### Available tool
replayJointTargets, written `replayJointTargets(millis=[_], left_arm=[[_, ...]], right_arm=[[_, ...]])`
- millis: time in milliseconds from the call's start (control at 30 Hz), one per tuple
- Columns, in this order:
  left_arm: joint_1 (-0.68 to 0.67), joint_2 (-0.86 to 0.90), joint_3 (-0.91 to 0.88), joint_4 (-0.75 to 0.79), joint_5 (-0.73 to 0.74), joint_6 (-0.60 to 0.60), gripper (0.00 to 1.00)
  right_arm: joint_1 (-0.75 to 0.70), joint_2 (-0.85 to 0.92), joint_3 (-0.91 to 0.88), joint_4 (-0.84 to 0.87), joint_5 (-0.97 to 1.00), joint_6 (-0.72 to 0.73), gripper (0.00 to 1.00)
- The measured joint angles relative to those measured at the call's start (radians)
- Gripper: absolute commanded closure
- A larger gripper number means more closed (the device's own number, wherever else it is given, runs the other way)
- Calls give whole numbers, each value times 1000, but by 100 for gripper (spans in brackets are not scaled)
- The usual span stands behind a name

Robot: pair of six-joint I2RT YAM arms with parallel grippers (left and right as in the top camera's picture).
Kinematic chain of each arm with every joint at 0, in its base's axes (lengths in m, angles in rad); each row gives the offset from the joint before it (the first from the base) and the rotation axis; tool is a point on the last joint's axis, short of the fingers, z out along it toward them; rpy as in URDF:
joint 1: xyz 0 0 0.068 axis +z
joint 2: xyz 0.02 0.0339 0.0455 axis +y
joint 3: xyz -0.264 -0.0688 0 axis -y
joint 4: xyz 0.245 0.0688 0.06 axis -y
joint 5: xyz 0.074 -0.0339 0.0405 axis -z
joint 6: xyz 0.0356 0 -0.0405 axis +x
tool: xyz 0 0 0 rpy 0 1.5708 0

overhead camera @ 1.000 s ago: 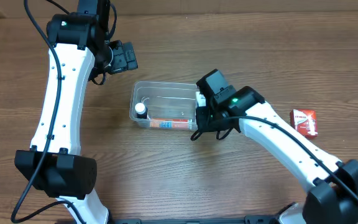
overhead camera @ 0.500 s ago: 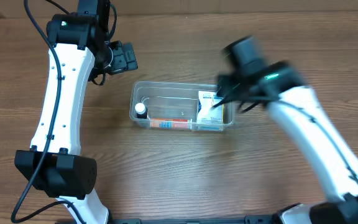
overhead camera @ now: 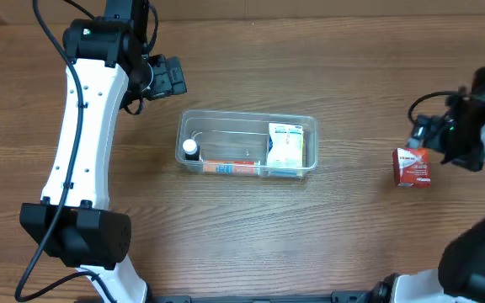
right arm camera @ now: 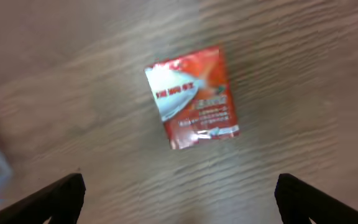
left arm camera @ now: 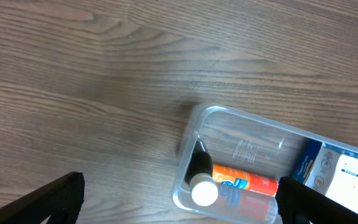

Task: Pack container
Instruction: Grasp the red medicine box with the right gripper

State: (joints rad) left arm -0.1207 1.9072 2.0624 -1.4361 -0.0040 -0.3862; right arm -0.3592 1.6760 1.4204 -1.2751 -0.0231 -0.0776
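Note:
The clear container [overhead camera: 234, 114] lies mid-table. In it are a white-capped bottle [overhead camera: 191, 148] at the left end, an orange tube [overhead camera: 226, 167] along the front wall and a white-and-blue box [overhead camera: 285, 146] at the right end. My left gripper [overhead camera: 165, 78] hangs open above the table behind the container's left end. Its wrist view looks down on the container's rim [left arm camera: 229, 113], the bottle [left arm camera: 204, 191] and the tube [left arm camera: 244, 180]. My right gripper [overhead camera: 432, 135] hovers open and empty at the far right, just above a red box [overhead camera: 412, 166] that lies flat on the wood [right arm camera: 192, 97].
Bare wooden tabletop [overhead camera: 335, 227] surrounds the container. The left arm's white links [overhead camera: 87, 126] run down the left side to its base [overhead camera: 74, 236]. The right arm's base [overhead camera: 470, 261] sits at the bottom right corner.
My right gripper opened, left the white-and-blue box in the container's right end, and swung far right to above the red box. The left arm has not moved.

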Motion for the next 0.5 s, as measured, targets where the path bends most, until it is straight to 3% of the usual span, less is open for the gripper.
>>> replayJointTargets(millis=[167, 500], left_arm=[[0, 0, 0, 0, 0, 0, 0], [0, 0, 0, -5, 0, 1, 0]], right_arm=[[0, 134, -60, 80, 14, -82, 0], [0, 304, -72, 166, 38, -91, 0]])
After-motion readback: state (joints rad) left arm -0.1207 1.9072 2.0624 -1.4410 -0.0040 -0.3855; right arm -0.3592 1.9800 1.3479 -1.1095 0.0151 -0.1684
